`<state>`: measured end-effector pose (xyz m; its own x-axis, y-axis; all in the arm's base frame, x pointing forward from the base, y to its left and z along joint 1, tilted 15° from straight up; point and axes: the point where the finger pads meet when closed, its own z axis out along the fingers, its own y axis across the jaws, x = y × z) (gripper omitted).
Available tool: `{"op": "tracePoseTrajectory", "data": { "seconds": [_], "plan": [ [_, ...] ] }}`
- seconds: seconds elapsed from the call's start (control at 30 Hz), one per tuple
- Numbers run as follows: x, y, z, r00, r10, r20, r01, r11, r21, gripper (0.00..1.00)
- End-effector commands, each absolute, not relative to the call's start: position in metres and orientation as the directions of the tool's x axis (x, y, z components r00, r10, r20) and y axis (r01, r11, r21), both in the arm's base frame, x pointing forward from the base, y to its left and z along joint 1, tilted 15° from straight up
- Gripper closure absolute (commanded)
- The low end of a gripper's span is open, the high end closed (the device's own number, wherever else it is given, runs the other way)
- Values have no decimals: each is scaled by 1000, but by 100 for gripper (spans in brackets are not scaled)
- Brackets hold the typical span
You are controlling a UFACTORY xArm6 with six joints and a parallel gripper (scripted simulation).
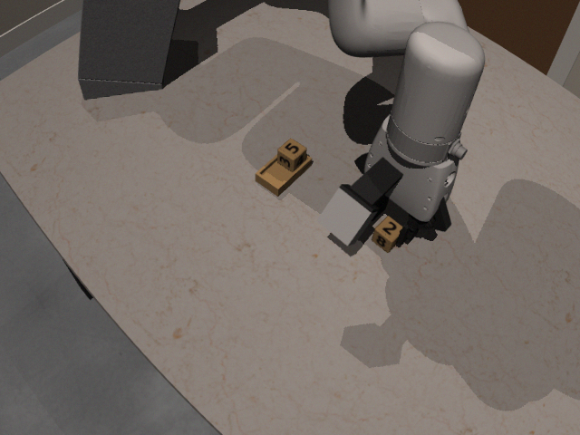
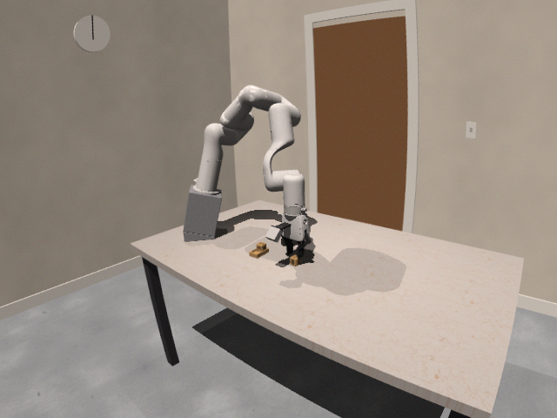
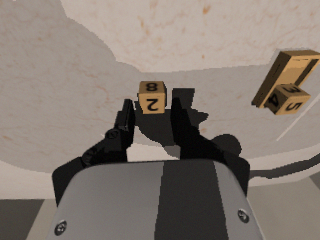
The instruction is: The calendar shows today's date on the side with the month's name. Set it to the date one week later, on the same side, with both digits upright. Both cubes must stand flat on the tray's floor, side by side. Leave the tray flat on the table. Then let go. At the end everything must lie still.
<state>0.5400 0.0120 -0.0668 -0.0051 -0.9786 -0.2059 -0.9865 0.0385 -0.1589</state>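
The black two-finger gripper [image 3: 152, 106] points straight down at the table, its fingers standing about half apart. They straddle a small wooden cube with black digits [image 3: 152, 97], one finger on each side. The wrist view shows a slim gap on either side of the cube, so I judge the fingers are not pressing on it and the gripper holds nothing.

That loose cube [image 1: 387, 232] appears to rest on the pale marbled table top [image 1: 187, 290], outside the tray. It has a 2 on its upper face and an 8 on a side face.

Well apart from it lies the shallow wooden tray [image 1: 265, 179], flat on the table. The second wooden digit cube [image 1: 291, 155] stands at one end of it, showing a 5 on top with a 3 and a 4 on its sides. The other half of the tray floor is open. The month's name cannot be read in any view, so the date side is not certain.

The step in hand looks like re-orienting the loose cube on the table. Next, the fingers should close squarely on two opposite faces. The cube can then be lifted, turned so the wanted digit faces the month side upright, and carried over the rim. It must go down flat into the free half, just beside the other cube, without nudging the tray.
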Motion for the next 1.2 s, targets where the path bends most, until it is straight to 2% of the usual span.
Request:
{"op": "tracePoseTrajectory", "data": {
  "seconds": [0.0,0.6,1.17],
  "plan": [
    [542,12,-65,-5,-979,-206,-986,39,-163,53],
    [541,11,-64,-5,-979,-206,-986,39,-163,53],
    [534,2,-20,-5,-979,-206,-986,39,-163,53]
  ]
}}
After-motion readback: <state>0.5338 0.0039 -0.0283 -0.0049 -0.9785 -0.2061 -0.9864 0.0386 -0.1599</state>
